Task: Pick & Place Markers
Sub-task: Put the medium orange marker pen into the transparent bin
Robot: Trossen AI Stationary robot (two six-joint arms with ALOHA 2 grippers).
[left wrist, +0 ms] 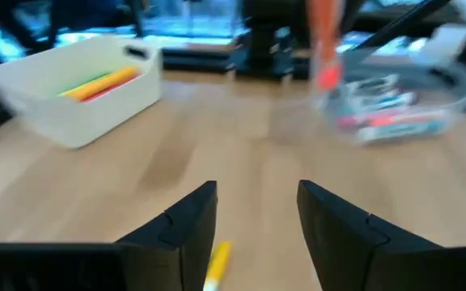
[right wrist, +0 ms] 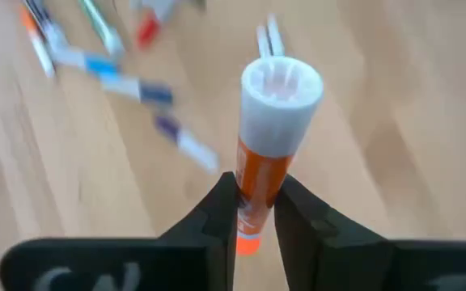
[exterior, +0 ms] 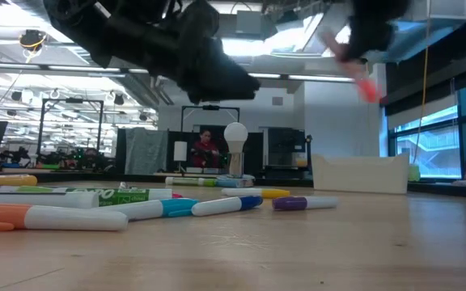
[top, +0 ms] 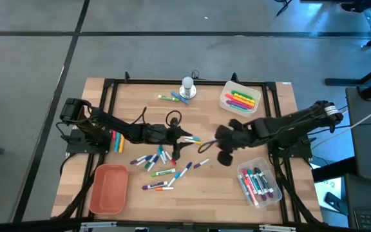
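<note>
Many markers (top: 160,165) lie scattered on the wooden table's middle; they also show in the low view (exterior: 136,206). My right gripper (right wrist: 256,190) is raised above the table right of them (top: 224,153), shut on an orange marker with a white end (right wrist: 275,121). That marker also shows in the low view (exterior: 364,83) and the left wrist view (left wrist: 324,48). My left gripper (left wrist: 257,214) stands open well above the table at the pile's far right (top: 187,138), nothing between its fingers. A yellow marker (left wrist: 217,263) lies under it. My right gripper pinches the marker's orange barrel (right wrist: 253,198) between its two fingers. The marker runs on past the fingertips, its orange end (right wrist: 281,85) farthest out. The fingers slant steeply down from above. The marker hangs tilted below them, lifted clear of the table.
A white bin (top: 240,100) with thick coloured markers stands at the back right. A clear bin (top: 260,187) holding white-barrelled markers is at the near right, an orange tray (top: 108,189) at the near left. A small silver-white knob object (top: 187,87) stands at the far middle.
</note>
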